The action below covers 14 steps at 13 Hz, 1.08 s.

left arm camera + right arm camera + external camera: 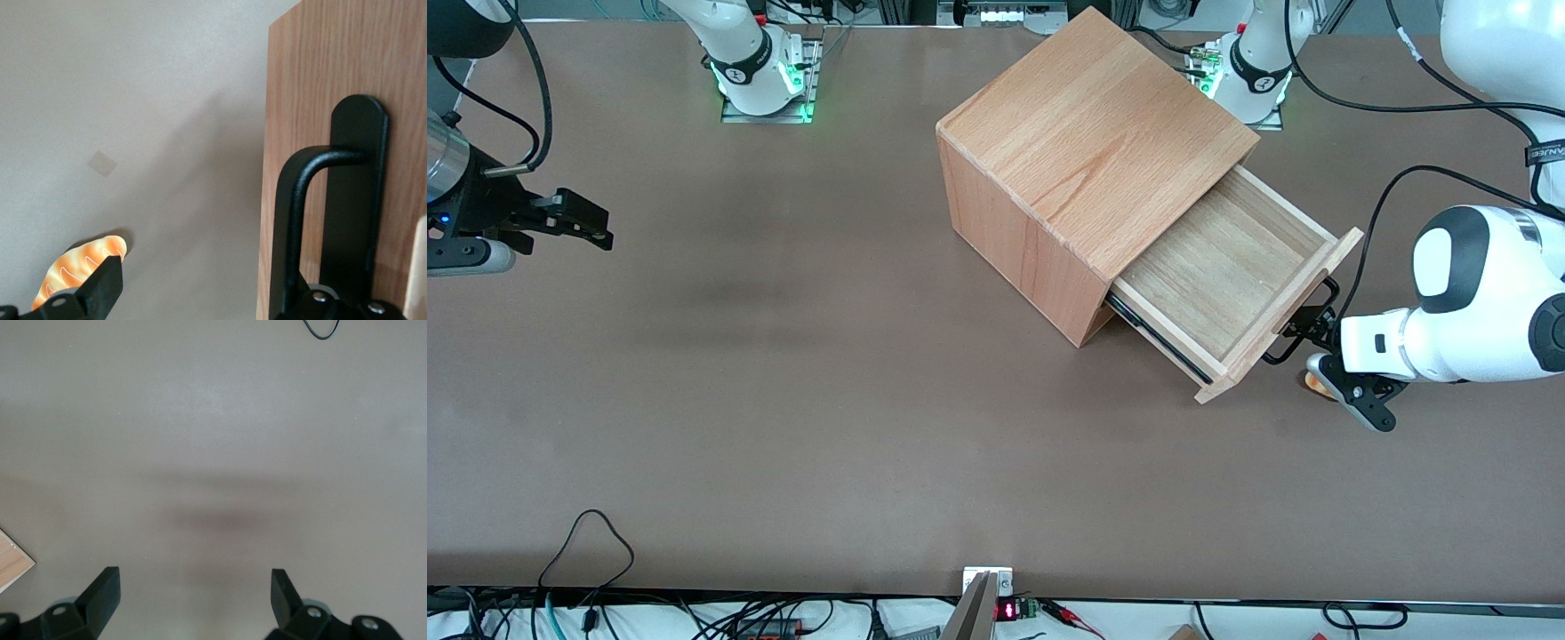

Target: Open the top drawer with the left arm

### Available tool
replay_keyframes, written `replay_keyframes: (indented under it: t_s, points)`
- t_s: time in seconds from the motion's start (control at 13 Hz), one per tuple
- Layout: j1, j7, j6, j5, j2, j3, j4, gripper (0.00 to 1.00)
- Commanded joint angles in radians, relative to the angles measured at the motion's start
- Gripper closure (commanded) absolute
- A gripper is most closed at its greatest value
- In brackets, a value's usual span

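Hooking one finger (100,287) inside the handle (300,220), the gripper (1316,333) gapes wide at the drawer (1227,276), which juts well out of the box (1076,169).

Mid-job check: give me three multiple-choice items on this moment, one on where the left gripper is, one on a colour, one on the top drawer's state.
1. Where is the left gripper?
A. At the drawer's handle, in front of its front panel
B. Above the box's top
C. At the parked arm's end of the table

2. What colour is the handle?
A. Silver
B. Black
C. White

3. What state is the top drawer in?
A. Fully shut
B. Lifted out of the box
C. Pulled out, its bare inside showing

Answers: 1 A, the front view shows it at the bar in front of the panel. 2 B, the wrist view shows a black bar. 3 C, the drawer juts out of the box.
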Motion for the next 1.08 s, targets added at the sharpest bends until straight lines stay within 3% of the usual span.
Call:
replay_keyframes:
  t_s: [0.0, 1.0]
  points:
    - [-0.015, -0.028, 0.008, 0.064, 0.038, 0.034, 0.027, 0.00]
    - [0.031, -0.028, -0.132, -0.056, 0.038, 0.031, 0.111, 0.00]
